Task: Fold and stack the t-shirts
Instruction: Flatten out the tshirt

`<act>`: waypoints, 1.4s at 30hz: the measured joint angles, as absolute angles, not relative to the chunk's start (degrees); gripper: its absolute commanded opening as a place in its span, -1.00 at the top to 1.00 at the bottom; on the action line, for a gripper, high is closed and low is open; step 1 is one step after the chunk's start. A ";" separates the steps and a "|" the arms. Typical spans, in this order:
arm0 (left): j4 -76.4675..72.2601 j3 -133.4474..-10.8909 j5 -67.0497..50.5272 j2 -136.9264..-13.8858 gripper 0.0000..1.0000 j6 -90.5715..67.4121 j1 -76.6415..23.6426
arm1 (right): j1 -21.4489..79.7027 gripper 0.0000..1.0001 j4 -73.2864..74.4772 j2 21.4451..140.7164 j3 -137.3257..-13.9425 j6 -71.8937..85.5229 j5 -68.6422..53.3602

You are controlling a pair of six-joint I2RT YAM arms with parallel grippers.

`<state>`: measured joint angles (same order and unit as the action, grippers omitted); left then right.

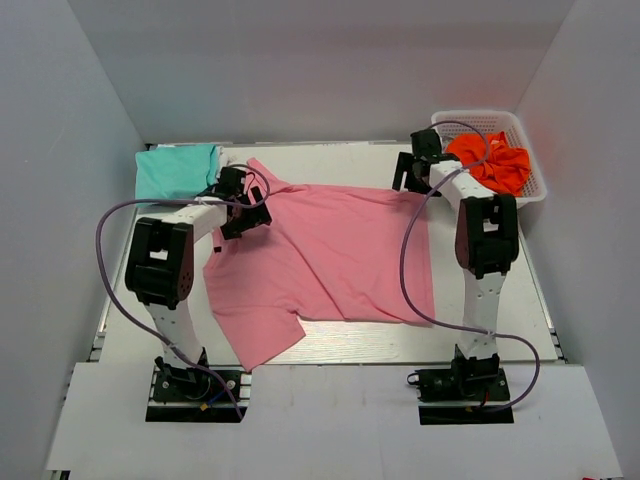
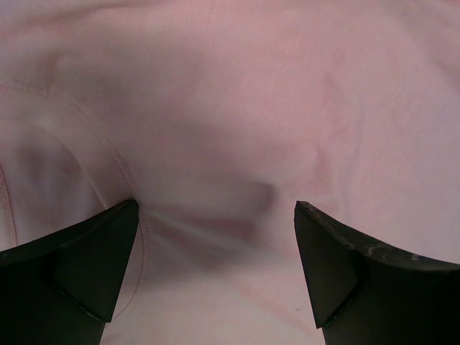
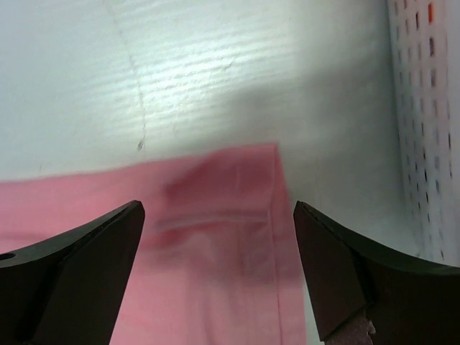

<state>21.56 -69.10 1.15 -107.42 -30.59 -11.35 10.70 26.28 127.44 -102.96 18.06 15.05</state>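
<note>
A pink t-shirt [image 1: 330, 255] lies spread across the table, its collar at the far left and one sleeve reaching toward the near edge. A teal t-shirt [image 1: 176, 170] sits folded at the far left corner. My left gripper [image 1: 243, 208] hovers open over the pink shirt's collar end; its wrist view is filled with pink cloth [image 2: 237, 129] and a seam. Over the shirt's far right corner, my right gripper [image 1: 415, 175] is open too. That pink corner [image 3: 237, 215] lies between its fingers, which hold nothing.
A white perforated basket [image 1: 530, 190] stands at the far right with an orange garment [image 1: 495, 160] in it; its wall [image 3: 428, 129] shows close to the right gripper. White walls enclose the table [image 1: 380, 345] on three sides.
</note>
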 measured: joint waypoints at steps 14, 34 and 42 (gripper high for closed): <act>25.34 -63.83 -2.42 -96.25 -1.00 -29.76 -11.55 | 15.33 -0.81 27.18 79.77 -60.03 22.52 8.80; 15.57 -39.05 -12.21 -81.87 -1.00 -33.65 -14.72 | 14.76 -0.60 29.69 60.66 -32.53 27.57 -4.25; 15.03 -38.61 -11.40 -81.54 -1.00 -34.02 -14.76 | 14.76 -0.38 30.89 61.17 -31.70 27.88 -4.80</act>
<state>15.03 -38.61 -11.40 -81.54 -34.02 -14.76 14.76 30.89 61.17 -31.70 27.88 -4.80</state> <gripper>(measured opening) 0.994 0.678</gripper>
